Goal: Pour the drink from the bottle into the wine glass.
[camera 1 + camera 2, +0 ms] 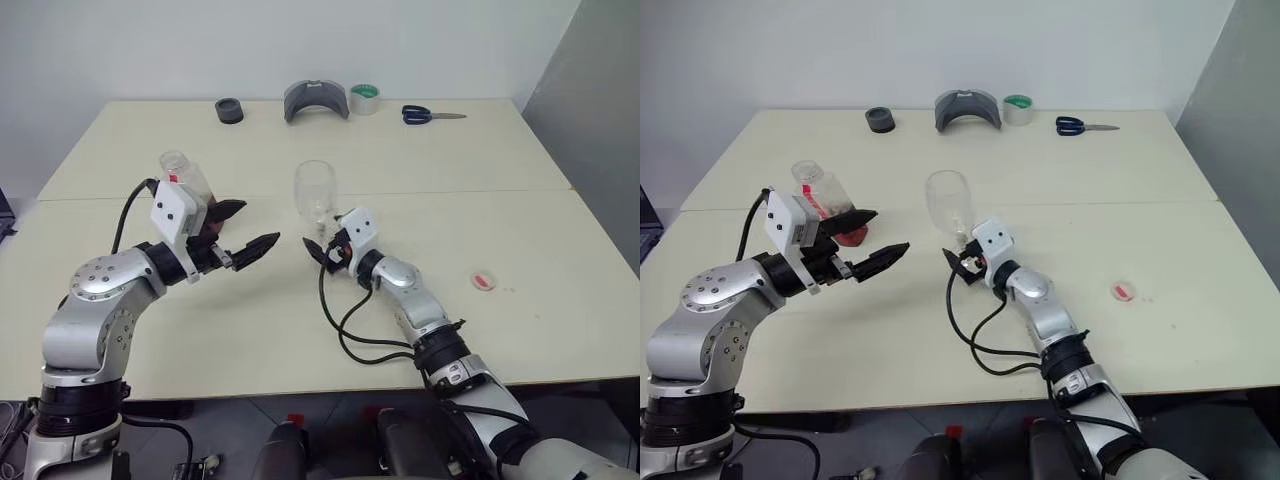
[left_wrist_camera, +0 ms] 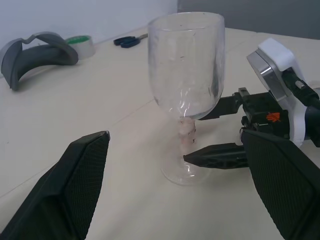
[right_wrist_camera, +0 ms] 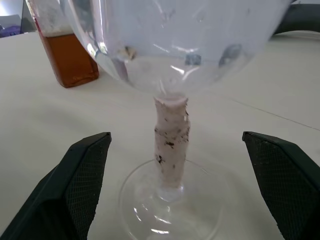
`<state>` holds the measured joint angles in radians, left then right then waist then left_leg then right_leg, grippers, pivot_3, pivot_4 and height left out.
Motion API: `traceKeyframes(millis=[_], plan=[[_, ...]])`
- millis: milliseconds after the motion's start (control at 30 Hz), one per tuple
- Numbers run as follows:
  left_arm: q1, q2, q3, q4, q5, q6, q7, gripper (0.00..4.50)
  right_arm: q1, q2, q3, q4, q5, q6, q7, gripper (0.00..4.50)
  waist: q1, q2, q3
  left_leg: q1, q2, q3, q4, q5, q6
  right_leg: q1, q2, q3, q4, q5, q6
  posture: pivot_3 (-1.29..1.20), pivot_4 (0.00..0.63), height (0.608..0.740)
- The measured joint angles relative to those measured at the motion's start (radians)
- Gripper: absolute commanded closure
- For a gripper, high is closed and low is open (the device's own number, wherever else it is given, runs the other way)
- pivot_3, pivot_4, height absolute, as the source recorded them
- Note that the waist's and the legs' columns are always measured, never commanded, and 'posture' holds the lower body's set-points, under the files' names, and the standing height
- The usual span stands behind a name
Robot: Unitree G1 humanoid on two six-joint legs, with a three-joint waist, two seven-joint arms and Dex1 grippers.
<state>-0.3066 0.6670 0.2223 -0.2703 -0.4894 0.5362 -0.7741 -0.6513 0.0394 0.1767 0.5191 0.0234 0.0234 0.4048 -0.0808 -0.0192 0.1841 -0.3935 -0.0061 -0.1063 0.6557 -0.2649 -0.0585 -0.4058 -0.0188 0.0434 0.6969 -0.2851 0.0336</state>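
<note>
The right end effector gapes empty around the wine glass stem, not touching it; the left end effector is open and empty too.

Near table centre: wine glass, upright. Bottle well to its left. Along far edge: tape roll, scissors toward far right corner.

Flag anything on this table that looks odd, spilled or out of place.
The wine glass has its stem wrapped in speckled white tape-like material. A small pink-and-white cap lies loose on the table, far from the open bottle. No spill visible.
</note>
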Motion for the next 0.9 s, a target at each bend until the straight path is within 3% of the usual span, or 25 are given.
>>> traceKeyframes(millis=[333, 567, 900], plan=[[0.055, -0.043, 0.0, -0.029, 0.007, -0.005, 0.069, 0.0, 0.207, -0.148, 0.017, -0.312, -0.001, 0.159, 0.052, 0.02, 0.004, 0.0, 0.0, 0.0, 0.0, 0.0, 0.0, 0.0, 0.0, 0.0, 0.0, 0.0, -0.001, 0.0, 0.0, 0.0, 0.15, 0.74], [0.186, -0.126, 0.001, 0.06, 0.144, -0.124, 0.213, 0.0, 0.353, -0.284, 0.066, -0.629, 0.021, 0.26, 0.168, 0.02, 0.009, 0.0, 0.0, 0.0, 0.0, 0.0, -0.001, 0.0, 0.0, 0.0, -0.001, 0.0, -0.001, 0.0, 0.0, 0.0, 0.15, 0.74], [0.165, -0.203, 0.055, 0.253, 0.227, -0.238, 0.393, 0.0, 0.425, -0.425, 0.085, -0.929, 0.226, 0.404, 0.371, 0.02, 0.032, -0.001, 0.0, -0.001, 0.0, -0.002, -0.001, 0.0, 0.0, 0.001, -0.001, -0.002, -0.004, 0.0, 0.0, 0.0, 0.15, 0.74]])
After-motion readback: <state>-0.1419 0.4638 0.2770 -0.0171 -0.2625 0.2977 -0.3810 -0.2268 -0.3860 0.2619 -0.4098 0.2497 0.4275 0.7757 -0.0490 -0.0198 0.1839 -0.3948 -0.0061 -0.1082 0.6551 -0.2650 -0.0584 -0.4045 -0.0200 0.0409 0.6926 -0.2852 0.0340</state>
